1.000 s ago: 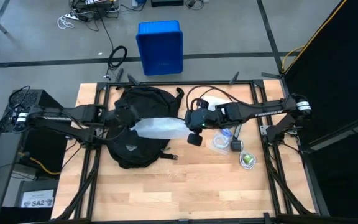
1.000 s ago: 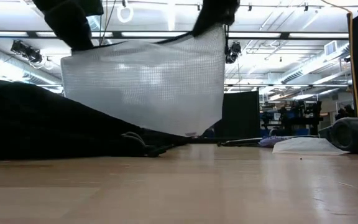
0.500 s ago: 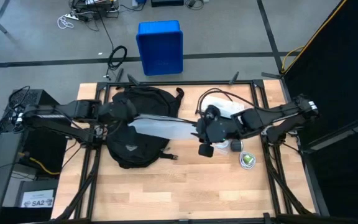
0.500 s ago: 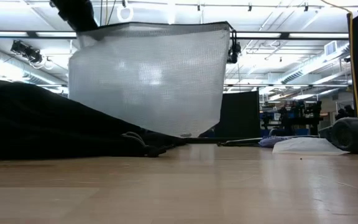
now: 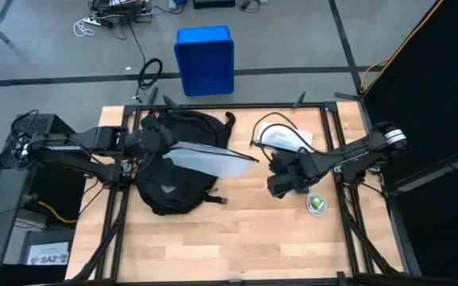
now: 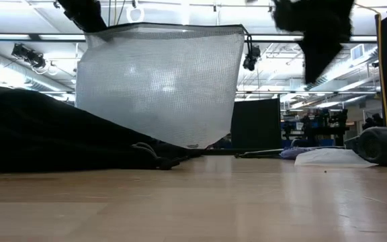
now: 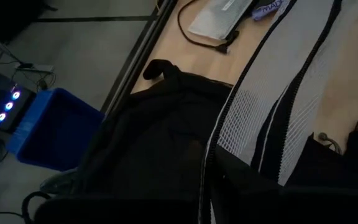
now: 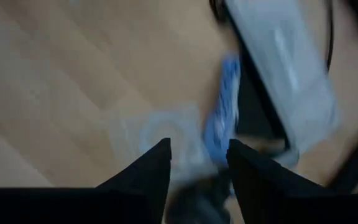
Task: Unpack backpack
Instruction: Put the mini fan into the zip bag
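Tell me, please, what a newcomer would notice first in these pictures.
First, the white mesh pouch hanging in the air, held at one end by the left tool above the black backpack on the table's left. Next, the right tool, open and empty, right of the pouch.

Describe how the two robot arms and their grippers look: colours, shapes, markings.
Both arms are dark, nearly black, built of slim tube-like links with bulkier joint housings. The left arm shows pale lettering along its link and a white band near its base. The right arm has a similar white band near its base. The right gripper has two dark, tapering fingers.
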`<state>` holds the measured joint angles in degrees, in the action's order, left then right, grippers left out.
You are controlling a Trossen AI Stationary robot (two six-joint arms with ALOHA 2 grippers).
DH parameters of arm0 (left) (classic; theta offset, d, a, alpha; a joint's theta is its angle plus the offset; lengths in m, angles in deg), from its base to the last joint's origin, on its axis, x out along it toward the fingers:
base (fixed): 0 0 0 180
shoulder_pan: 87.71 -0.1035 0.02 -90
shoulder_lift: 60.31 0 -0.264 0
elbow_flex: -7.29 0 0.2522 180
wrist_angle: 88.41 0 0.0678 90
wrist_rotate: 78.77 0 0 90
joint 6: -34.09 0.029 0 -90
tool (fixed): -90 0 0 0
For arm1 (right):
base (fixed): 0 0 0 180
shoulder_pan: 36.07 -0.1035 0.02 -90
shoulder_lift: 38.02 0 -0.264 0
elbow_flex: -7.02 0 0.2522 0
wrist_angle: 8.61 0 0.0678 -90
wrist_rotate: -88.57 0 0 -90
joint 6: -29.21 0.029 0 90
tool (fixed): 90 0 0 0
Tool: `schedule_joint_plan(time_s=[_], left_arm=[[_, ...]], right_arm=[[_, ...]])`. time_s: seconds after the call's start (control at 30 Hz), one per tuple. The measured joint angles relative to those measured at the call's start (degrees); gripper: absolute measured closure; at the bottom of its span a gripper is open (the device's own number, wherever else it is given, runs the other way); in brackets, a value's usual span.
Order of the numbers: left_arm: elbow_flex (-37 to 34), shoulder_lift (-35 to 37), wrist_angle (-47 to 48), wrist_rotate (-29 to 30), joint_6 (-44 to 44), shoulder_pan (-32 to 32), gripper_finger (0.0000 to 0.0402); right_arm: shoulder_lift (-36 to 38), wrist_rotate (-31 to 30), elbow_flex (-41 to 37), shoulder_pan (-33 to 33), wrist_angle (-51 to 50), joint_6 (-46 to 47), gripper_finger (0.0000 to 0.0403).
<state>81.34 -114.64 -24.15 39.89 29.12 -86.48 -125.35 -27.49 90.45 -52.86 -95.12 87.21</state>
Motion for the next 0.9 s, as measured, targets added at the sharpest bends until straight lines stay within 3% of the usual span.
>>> schedule_joint_plan(time_s=[0.23, 0.47, 0.67, 0.9], left_arm=[[0.0, -0.4, 0.0, 0.0, 0.2, 0.0, 0.0402], [-0.1, -2.7, 0.3, -1.0, 0.6, 0.0, 0.0402], [-0.1, -5.4, 0.2, -1.3, 1.6, 0.0, 0.0402], [-0.1, -7.5, 0.1, -1.3, 1.6, 0.3, 0.0402]], right_arm=[[0.7, 5.3, -12.1, 4.0, -1.0, 5.5, 0.0210], [10.4, 5.0, -18.8, 9.9, 1.8, 9.0, 0.0158], [18.5, 11.9, -29.6, 16.1, 16.6, 9.8, 0.0133], [18.1, 16.8, -37.4, 21.4, 24.0, 8.3, 0.0134]])
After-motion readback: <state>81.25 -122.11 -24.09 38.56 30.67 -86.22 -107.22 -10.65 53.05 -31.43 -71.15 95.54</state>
